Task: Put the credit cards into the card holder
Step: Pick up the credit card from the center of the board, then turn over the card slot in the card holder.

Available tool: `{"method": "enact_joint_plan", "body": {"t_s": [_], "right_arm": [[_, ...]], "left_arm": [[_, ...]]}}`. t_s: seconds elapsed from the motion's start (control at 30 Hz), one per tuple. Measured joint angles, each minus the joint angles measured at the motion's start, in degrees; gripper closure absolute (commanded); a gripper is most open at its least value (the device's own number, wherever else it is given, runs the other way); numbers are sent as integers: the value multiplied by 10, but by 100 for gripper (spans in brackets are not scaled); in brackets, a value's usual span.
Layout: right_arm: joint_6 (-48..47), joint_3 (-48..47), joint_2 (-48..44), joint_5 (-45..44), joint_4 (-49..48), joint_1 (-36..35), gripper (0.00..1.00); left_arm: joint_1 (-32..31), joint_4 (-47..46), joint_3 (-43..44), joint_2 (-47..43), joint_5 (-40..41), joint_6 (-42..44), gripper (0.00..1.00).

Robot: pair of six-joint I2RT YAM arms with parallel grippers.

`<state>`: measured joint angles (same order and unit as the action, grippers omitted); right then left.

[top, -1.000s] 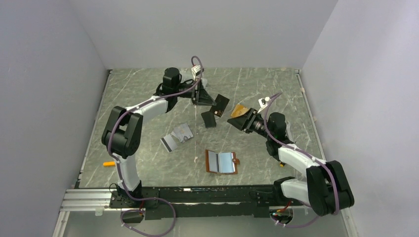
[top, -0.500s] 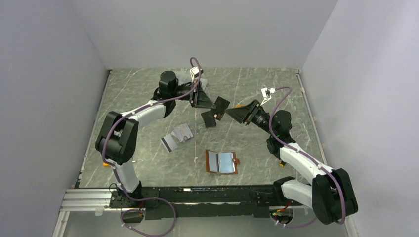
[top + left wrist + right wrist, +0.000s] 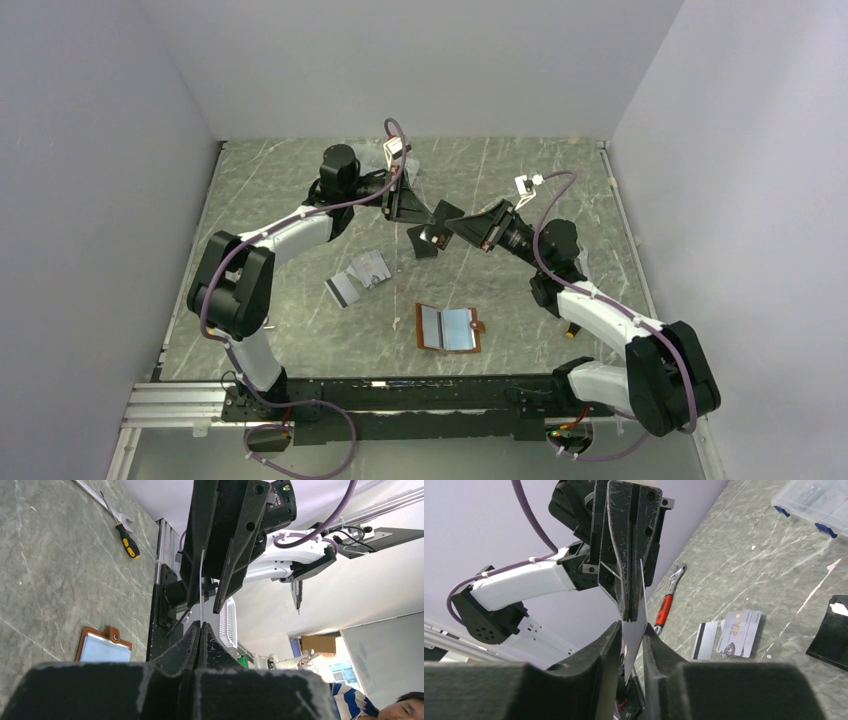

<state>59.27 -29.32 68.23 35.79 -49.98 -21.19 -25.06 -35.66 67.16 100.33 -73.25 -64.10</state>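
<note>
My left gripper [image 3: 422, 209] is shut on one edge of a black credit card [image 3: 446, 212] and holds it in the air over the far middle of the table. In the left wrist view the card [image 3: 201, 587] shows edge-on above the shut fingertips. My right gripper [image 3: 630, 627] is open, its two fingers standing on either side of the card's [image 3: 638, 611] free end. The brown card holder [image 3: 447, 328] lies open on the table near the front. Silver-grey cards [image 3: 358, 278] lie left of it.
A small flat black rectangle [image 3: 424, 242] lies under the raised card. An orange-handled wrench [image 3: 220, 331] lies at the left table edge. A clear compartment box [image 3: 816, 500] stands at the far side. Grey walls close in the table on three sides.
My right gripper has moved left and up to the card held by my left gripper, and its fingers now straddle the card. My left gripper shifted slightly.
</note>
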Motion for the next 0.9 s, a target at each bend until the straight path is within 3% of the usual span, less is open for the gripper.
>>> {"method": "enact_joint_plan", "body": {"t_s": [0.17, 0.27, 0.3, 0.4, 0.43, 0.6, 0.83, 0.9], "right_arm": [[7, -4, 9, -7, -6, -8, 100], [9, -4, 9, -9, 2, -9, 100], [6, -5, 6, -11, 12, -9, 100], [-24, -11, -21, -22, 85, -11, 100], [-41, -17, -33, -28, 126, -11, 100], [-123, -28, -82, -48, 311, -11, 100], [-154, 66, -148, -55, 448, -18, 100], [-156, 83, -165, -57, 475, -27, 100]], "left_arm": [[0, 17, -1, 0, 0, 16, 98], [1, 26, -1, 0, 0, 27, 77], [1, 35, -1, -1, 1, 34, 68], [1, 84, 0, -4, 2, 76, 10], [1, 115, 2, -5, 0, 99, 2], [-3, 373, 42, -9, 10, 319, 1], [-14, 645, 33, -52, 59, 571, 1], [-12, 689, 47, -66, 54, 602, 1]]}}
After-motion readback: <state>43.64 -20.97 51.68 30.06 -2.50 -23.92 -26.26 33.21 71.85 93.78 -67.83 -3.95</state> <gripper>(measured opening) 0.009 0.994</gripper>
